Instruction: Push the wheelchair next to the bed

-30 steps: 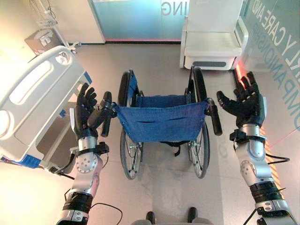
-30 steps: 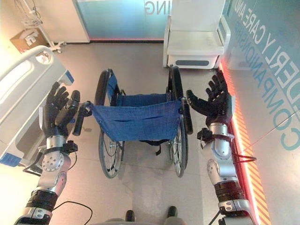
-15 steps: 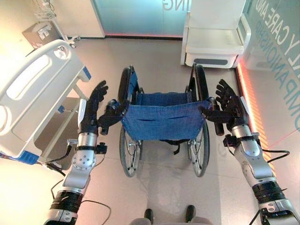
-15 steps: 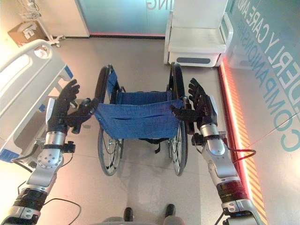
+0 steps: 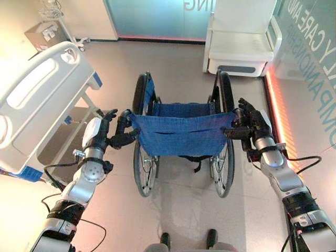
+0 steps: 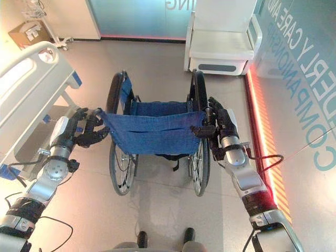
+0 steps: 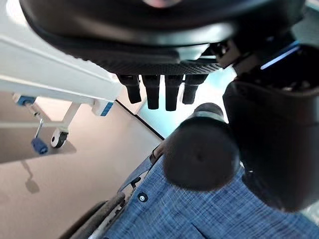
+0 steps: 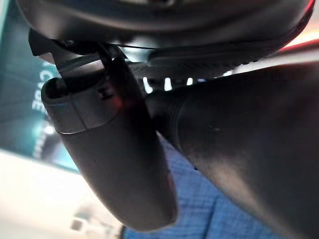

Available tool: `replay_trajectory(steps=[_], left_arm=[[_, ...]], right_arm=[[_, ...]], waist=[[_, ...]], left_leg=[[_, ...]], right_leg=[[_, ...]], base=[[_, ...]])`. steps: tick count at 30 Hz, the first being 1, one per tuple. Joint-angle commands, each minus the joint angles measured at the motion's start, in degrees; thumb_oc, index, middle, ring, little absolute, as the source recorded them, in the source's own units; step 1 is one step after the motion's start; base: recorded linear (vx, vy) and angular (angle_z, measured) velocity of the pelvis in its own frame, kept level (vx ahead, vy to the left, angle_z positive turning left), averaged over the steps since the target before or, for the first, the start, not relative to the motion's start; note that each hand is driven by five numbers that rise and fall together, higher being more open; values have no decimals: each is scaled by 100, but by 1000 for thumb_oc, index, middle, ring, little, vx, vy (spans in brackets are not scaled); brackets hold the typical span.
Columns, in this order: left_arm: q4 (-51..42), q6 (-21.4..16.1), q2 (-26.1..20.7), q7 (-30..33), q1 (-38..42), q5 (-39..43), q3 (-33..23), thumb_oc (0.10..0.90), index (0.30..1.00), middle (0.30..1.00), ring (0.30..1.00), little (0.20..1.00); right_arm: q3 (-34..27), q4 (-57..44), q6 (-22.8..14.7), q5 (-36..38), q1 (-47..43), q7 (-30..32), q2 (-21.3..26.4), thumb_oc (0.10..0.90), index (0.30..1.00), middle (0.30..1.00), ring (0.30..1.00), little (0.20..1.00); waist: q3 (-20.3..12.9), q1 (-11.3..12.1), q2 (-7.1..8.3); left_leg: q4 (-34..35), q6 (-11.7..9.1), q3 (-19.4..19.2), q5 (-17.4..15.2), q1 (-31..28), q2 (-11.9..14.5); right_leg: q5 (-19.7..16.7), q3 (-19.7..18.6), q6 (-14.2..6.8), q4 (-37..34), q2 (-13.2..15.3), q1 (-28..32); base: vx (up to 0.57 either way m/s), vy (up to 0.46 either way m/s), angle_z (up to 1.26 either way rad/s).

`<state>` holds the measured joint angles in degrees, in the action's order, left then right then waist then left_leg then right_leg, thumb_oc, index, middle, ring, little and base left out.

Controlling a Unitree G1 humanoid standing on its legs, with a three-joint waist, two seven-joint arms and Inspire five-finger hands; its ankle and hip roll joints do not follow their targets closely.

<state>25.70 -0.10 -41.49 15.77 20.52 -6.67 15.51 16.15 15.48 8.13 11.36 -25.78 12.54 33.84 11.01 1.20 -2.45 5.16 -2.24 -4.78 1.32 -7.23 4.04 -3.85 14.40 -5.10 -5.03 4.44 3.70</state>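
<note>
the bed point(image 5: 37, 105) fills my ten o'clock, its white footboard angled toward me, with a pale armchair point(image 5: 241, 42) off at one o'clock against the glass wall. the wheelchair point(image 5: 181, 134) sits dead ahead at twelve, back to me, blue sling back stretched between the two push handles, well apart from the bed frame with open floor between them.

my left hand point(image 5: 107, 137) is at the left push handle point(image 7: 202, 152); from the wrist camera the thumb is tucked against the grip and the fingers are still open above it, so i read it as not yet closed around the handle. my right hand point(image 6: 218, 126) is on the right push handle point(image 8: 112, 164), thumb lying along it, and i judge that one still open too.

the risk i see: the chair has to swing toward ten o'clock, and an uneven push could drive the left wheel point(image 5: 143, 170) into the bed's leg, or a loose grip could slip off a handle mid-turn.
</note>
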Motion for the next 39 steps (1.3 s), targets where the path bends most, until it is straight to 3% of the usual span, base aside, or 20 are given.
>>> replay_trajectory(steps=[1, 7, 13, 18, 26, 31, 39], left_arm=[[275, 301, -678, 93, 1111, -172, 65, 800, 900, 900, 900, 900], [602, 800, -791, -373, 1650, -67, 492, 800, 900, 900, 900, 900], [1020, 1218, -843, -797, 2196, -129, 870, 800, 900, 900, 900, 900], [1484, 2074, -888, -1655, 2730, -325, 1243, 800, 900, 900, 900, 900], [2052, 2784, -938, -2528, 3088, -679, 1536, 800, 900, 900, 900, 900], [2263, 2883, -974, -2870, 3326, -782, 1722, 800, 900, 900, 900, 900], [2399, 2738, -995, -2892, 3573, -778, 1908, 800, 900, 900, 900, 900]], right_arm=[[180, -2, 295, -746, -966, 420, 483, 800, 900, 900, 900, 900], [578, 382, 1070, -926, -1506, 233, 713, 800, 900, 900, 900, 900], [1025, 981, 1841, -999, -2106, -345, 862, 800, 900, 900, 900, 900], [1276, 1482, 2556, -1072, -2716, -242, 1021, 800, 900, 900, 900, 900], [1541, 1884, 3315, -1606, -3197, -648, 1132, 800, 900, 900, 900, 900], [1731, 2158, 3696, -1977, -3372, -1298, 1131, 800, 900, 900, 900, 900], [1979, 2676, 4015, -2320, -3536, -2504, 1084, 800, 900, 900, 900, 900]], waist=[[-164, -46, 162], [-55, -63, 176], [-5, -41, 213], [65, -27, 249], [136, -45, 267], [198, -52, 292], [227, -23, 351]], left_leg=[[-474, 165, -157, -412, 434, -255], [-546, 178, -180, -430, 497, -275], [-565, 177, -210, -427, 523, -275], [-602, 190, -220, -439, 560, -273], [-685, 214, -233, -464, 618, -284], [-730, 226, -249, -470, 672, -279], [-758, 224, -261, -462, 724, -263]], right_leg=[[632, -348, -28, 695, 150, -173], [621, -387, -27, 738, 136, -237], [597, -382, -27, 734, 126, -249], [583, -388, -31, 747, 118, -275], [583, -416, -17, 769, 108, -312], [576, -432, 0, 787, 106, -357], [564, -429, 16, 780, 106, -379]], base=[[-34, -7, 0], [-61, -10, 0], [-25, -8, 0], [-20, -14, 2], [-17, -6, 2], [-31, -5, 1], [0, 0, 0]])
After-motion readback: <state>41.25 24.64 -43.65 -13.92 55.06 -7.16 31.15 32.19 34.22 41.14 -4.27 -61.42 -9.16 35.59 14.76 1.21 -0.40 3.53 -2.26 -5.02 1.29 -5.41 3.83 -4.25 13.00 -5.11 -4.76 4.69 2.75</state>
